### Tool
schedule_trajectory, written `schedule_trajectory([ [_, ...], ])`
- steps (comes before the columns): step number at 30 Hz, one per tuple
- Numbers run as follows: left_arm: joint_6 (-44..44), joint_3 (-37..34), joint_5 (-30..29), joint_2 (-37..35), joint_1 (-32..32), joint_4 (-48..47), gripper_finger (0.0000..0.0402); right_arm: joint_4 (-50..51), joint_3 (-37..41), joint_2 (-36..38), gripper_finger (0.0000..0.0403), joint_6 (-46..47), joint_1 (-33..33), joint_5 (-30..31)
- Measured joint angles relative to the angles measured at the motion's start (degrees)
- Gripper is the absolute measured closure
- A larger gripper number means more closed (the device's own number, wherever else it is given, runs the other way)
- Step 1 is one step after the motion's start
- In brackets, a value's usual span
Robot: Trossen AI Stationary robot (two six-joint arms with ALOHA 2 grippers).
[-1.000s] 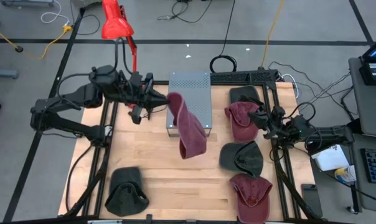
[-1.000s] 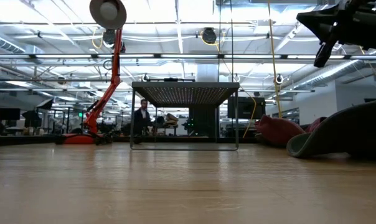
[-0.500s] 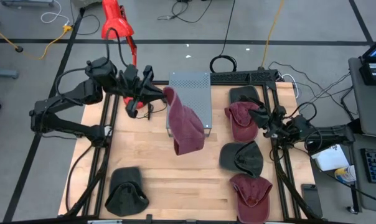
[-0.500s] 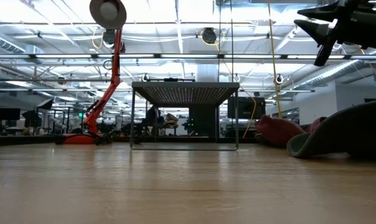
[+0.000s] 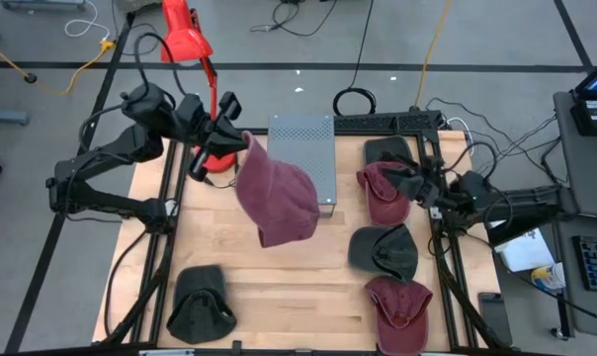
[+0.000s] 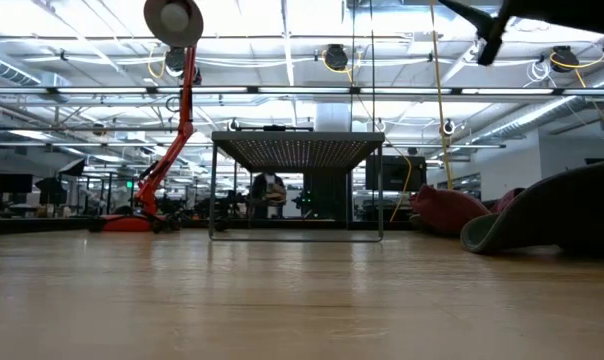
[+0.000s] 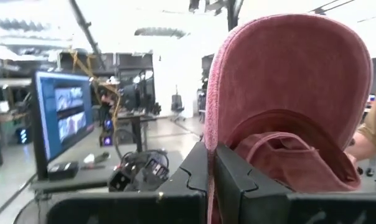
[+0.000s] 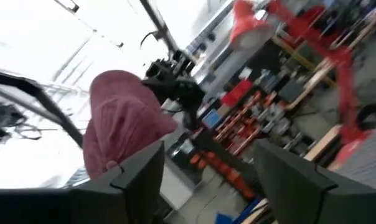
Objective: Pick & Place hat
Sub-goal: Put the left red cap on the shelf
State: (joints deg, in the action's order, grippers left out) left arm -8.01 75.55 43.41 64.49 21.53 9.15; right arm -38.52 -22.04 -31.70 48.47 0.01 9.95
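A maroon hat (image 5: 277, 198) hangs in the air over the table's far left part, in front of the grey perforated stand (image 5: 303, 148). My left gripper (image 5: 234, 140) is shut on it. In the left wrist view the hat (image 7: 287, 81) fills the right half of the picture with its hollow inside showing. My right gripper (image 5: 418, 180) stands open above the row of hats at the table's right, with nothing between its fingers (image 8: 138, 174). The right wrist view shows the held hat (image 8: 122, 121) farther off. In the low view only a bit of my right gripper (image 6: 492, 25) shows at the top. My left gripper pinches the hat's rim edge (image 7: 208, 134) between its two fingers (image 7: 238, 180), at one side of the hat. The fingers come roughly level from the table's left. The hat is lifted clear and spreads away from the fingers toward the table's right and near side.
At the right lie a dark hat (image 5: 387, 150), a maroon hat (image 5: 383, 195), a dark hat (image 5: 384, 252) and a maroon hat (image 5: 399, 309). Another dark hat (image 5: 200, 305) lies near left. A red lamp (image 5: 185, 40) stands on the table's far left part. Bare wood (image 5: 289, 287) lies mid-table.
My left gripper has swung toward the table's far left corner, risen a little and rolled. The hat has gone with it and turned from hanging edge-on to spread wide. My right gripper has risen above the hats at the right and opened.
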Motion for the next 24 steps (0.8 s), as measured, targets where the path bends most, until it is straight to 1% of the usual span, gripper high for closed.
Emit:
schedule_trajectory([
  [3, -0.47, 0.0, 1.45, 0.0, 0.31, 2.99, 0.0396, -0.74, -3.83, -4.4, 0.0144, 0.82, 0.06, -1.4],
  [5, -1.18, 0.0, 1.67, 0.0, 0.36, 4.9, 0.0396, -0.77, -6.54, -7.08, 0.014, -0.63, 0.13, -2.64],
  [11, -3.34, 0.0, 1.85, 0.0, 0.34, 9.94, 0.0396, -0.79, -15.26, -14.65, 0.0142, -10.57, 0.11, -2.74],
  [19, -7.7, 0.0, 1.78, 0.0, 0.42, 14.9, 0.0396, -0.71, -25.11, -22.52, 0.014, -21.45, 0.11, -2.81],
  [24, -10.75, 0.0, -0.96, 0.0, 0.61, 17.19, 0.0396, 0.06, -31.18, -26.55, 0.014, -29.32, 0.28, -5.85],
])
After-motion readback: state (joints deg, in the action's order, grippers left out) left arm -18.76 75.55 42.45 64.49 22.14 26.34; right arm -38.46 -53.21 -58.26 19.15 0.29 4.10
